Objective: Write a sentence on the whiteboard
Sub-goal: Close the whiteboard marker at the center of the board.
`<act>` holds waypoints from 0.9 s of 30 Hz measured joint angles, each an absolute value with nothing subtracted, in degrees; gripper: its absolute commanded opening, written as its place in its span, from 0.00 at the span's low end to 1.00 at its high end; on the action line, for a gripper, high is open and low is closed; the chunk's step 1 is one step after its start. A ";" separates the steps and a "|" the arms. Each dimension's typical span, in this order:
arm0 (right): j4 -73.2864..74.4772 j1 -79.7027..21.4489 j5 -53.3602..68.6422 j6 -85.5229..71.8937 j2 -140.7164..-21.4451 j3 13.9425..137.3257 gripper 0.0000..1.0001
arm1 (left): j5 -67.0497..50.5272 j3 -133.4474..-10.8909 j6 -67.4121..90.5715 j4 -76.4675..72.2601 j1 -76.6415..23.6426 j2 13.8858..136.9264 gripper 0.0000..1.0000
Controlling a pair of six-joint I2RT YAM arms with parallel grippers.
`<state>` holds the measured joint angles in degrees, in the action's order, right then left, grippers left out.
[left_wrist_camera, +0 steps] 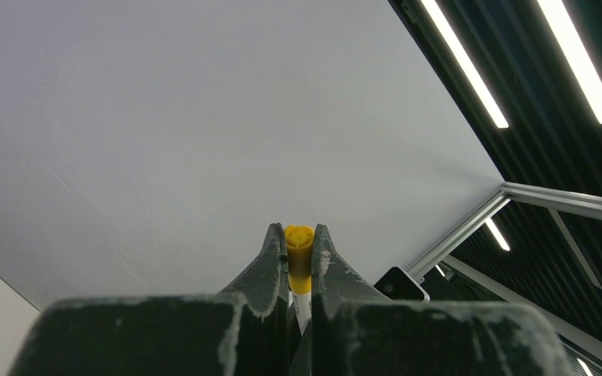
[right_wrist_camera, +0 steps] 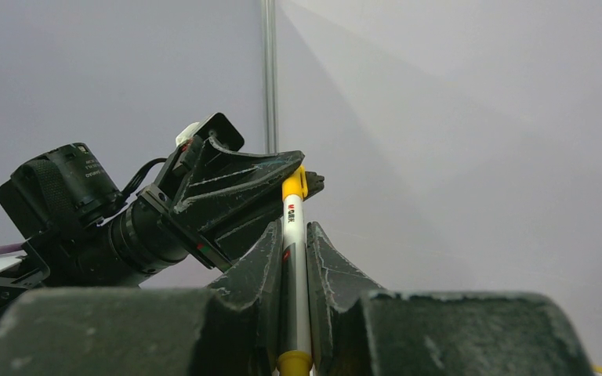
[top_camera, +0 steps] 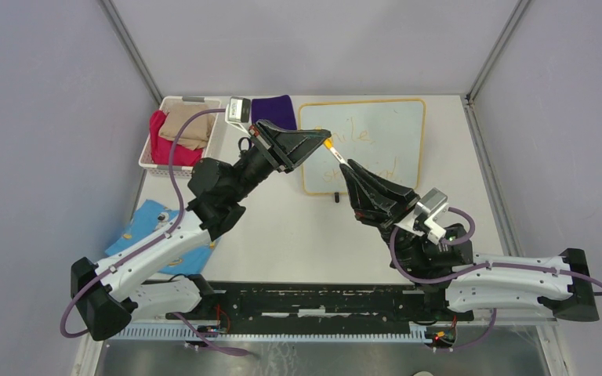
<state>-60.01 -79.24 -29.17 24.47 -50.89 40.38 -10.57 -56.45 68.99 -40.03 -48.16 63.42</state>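
The whiteboard (top_camera: 398, 125), white with a thin yellow frame, lies flat at the back of the table. Faint orange words of the sentence (top_camera: 354, 136) run across it in two lines, partly hidden by the arms. A white marker (top_camera: 336, 153) with a yellow cap (left_wrist_camera: 299, 244) hangs above the board's left part, held between both grippers. My left gripper (top_camera: 325, 142) (left_wrist_camera: 299, 235) is shut on the capped end. My right gripper (top_camera: 346, 166) (right_wrist_camera: 291, 236) is shut on the marker's white barrel (right_wrist_camera: 293, 227). In the right wrist view the left gripper (right_wrist_camera: 278, 168) pinches the cap (right_wrist_camera: 294, 186).
A white basket (top_camera: 148, 153) with red and tan cloths stands at the back left. A purple cloth (top_camera: 273, 108) lies beside the board. A blue cloth (top_camera: 147, 223) lies under the left arm. A small black piece (top_camera: 335, 199) sits at the board's near edge.
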 measured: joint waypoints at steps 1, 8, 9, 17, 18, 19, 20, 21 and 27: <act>-60.16 -79.24 -29.17 24.56 -51.11 40.38 0.00 | -10.57 -56.45 68.99 -40.03 -48.16 63.42 0.02; -60.93 -79.24 -29.17 25.04 -51.77 40.38 0.00 | -10.50 -56.45 68.99 -40.10 -48.16 63.42 0.02; -61.12 -79.24 -29.19 25.19 -51.88 40.38 0.00 | -10.37 -56.45 68.97 -40.07 -48.18 63.42 0.02; -62.61 -79.31 -29.30 25.80 -52.66 40.40 0.00 | -8.32 -56.45 68.97 -40.40 -49.41 63.51 0.02; -62.76 -79.35 -29.36 25.82 -52.71 40.40 0.00 | -7.94 -56.45 68.95 -40.42 -49.63 63.51 0.02; -62.96 -79.40 -29.45 25.85 -52.82 40.42 0.00 | -7.68 -56.45 68.95 -40.42 -49.74 63.51 0.02; -63.07 -79.40 -29.47 25.87 -52.90 40.49 0.00 | -7.38 -56.45 68.95 -40.45 -49.93 63.51 0.02; -63.20 -79.40 -29.54 25.91 -53.01 40.60 0.00 | -7.09 -56.45 68.95 -40.49 -50.02 63.51 0.02; -63.75 -79.46 -29.67 26.33 -53.65 41.15 0.00 | -5.58 -56.49 68.93 -41.15 -50.76 63.68 0.02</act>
<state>-63.75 -79.46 -29.67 26.33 -53.65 41.15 -5.58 -56.49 68.93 -41.15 -50.76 63.68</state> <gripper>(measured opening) 0.177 0.080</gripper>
